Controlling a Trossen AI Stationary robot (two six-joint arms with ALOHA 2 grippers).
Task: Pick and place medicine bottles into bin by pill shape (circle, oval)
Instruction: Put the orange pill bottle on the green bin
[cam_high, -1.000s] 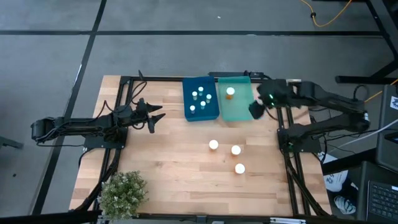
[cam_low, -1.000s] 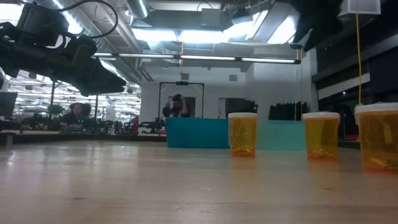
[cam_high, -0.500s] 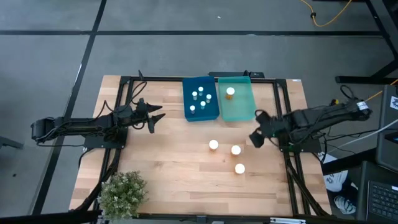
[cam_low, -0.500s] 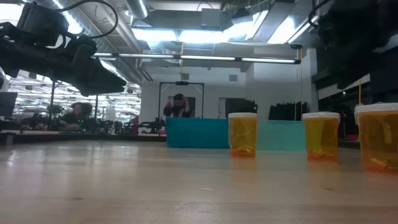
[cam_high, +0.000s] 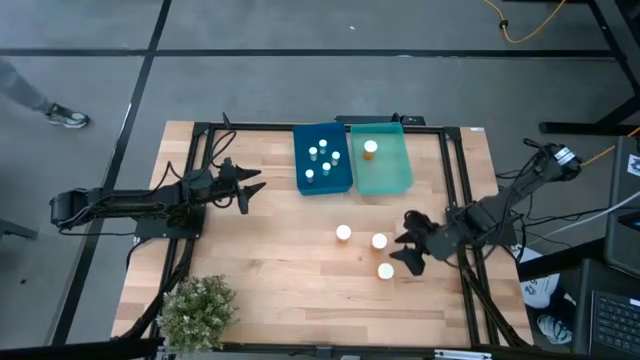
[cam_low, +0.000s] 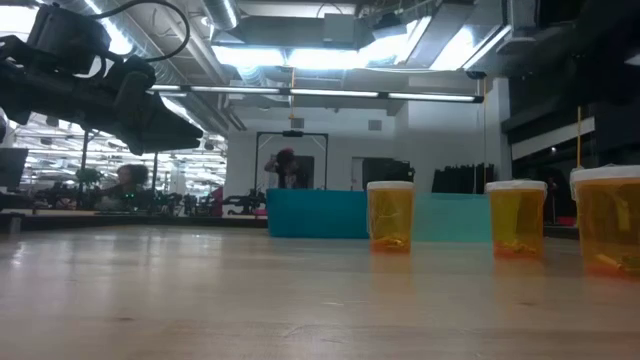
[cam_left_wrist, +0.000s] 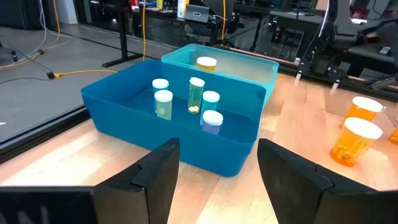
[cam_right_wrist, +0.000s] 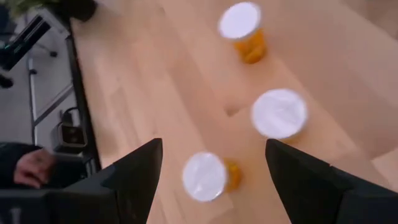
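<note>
Above the three amber bottles (cam_high: 379, 241) left on the desk (cam_high: 280, 280), the right pincer (cam_high: 408, 252) hovers released, approaching a pick; next it must lower around one bottle. The left pincer (cam_high: 248, 187) waits released beside the blue bin (cam_high: 322, 183)

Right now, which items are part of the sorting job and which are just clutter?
Job:
- three amber bottles loose on the table
- one amber bottle in the teal bin
- five small whitish bottles in the blue bin
- right claw, open, beside the loose bottles

Not the job:
- potted plant
- left claw, open, waiting
</note>
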